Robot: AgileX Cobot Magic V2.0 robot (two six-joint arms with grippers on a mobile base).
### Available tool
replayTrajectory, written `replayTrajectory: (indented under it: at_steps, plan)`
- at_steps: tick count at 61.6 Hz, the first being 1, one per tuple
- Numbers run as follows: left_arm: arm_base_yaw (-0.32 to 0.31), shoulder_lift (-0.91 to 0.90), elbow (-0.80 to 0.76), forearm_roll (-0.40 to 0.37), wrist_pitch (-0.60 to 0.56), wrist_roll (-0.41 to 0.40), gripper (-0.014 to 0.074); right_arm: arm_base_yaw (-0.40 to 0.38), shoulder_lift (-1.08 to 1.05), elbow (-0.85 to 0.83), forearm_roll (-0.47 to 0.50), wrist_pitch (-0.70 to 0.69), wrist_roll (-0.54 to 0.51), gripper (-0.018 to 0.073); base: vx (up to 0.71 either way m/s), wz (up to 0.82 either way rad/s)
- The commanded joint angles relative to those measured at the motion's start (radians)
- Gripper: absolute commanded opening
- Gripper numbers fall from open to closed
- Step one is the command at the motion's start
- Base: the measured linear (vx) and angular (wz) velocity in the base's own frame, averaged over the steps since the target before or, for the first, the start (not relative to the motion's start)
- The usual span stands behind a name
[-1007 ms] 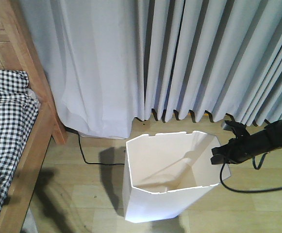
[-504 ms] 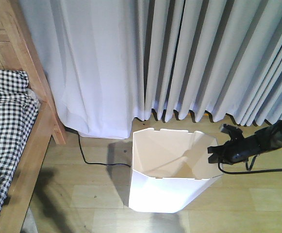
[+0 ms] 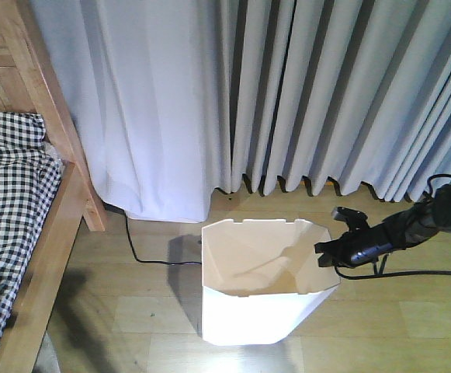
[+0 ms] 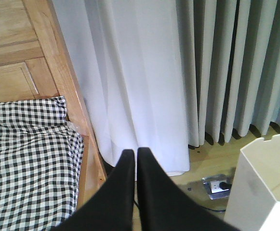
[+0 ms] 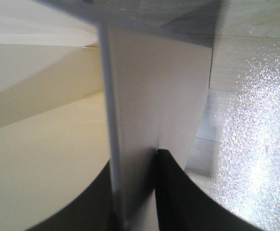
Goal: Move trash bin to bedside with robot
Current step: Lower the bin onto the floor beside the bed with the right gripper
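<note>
The white trash bin (image 3: 244, 315) stands upright on the wooden floor before the curtains, a short way right of the bed. My right gripper (image 3: 324, 256) is shut on the bin's right rim; in the right wrist view the thin wall (image 5: 154, 96) runs between the two black fingers (image 5: 178, 197), one inside and one outside. The bed's light wooden frame (image 3: 58, 225) and checkered bedding (image 3: 12, 202) fill the left edge. My left gripper (image 4: 132, 153) is shut on nothing, pointing at the curtain foot beside the bed frame (image 4: 67, 86). A corner of the bin (image 4: 255, 192) shows at its lower right.
Grey-white curtains (image 3: 287, 93) hang to the floor behind the bin. A black cable (image 3: 143, 256) runs across the floor between bed and bin. A floor socket (image 4: 218, 185) with a plug sits near the curtain foot. The right arm's cable (image 3: 411, 273) trails right.
The bin, tilted a second ago, now stands upright and sits slightly further left. My right gripper has moved left with the rim in it.
</note>
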Motion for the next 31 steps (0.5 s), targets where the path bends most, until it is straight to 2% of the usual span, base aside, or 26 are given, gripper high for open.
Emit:
replayTrajectory:
  at_steps: [1, 31]
  plan:
    - [0.000, -0.020, 0.018, 0.000, -0.069, -0.005, -0.0007, 0.012, -0.067, -0.046, 0.085, 0.140, 0.025, -0.0003, 0.00, 0.00]
    - [0.000, -0.020, 0.018, 0.000, -0.069, -0.005, -0.0007, 0.019, 0.035, -0.151, 0.135, 0.110, 0.033, 0.0036, 0.00, 0.00]
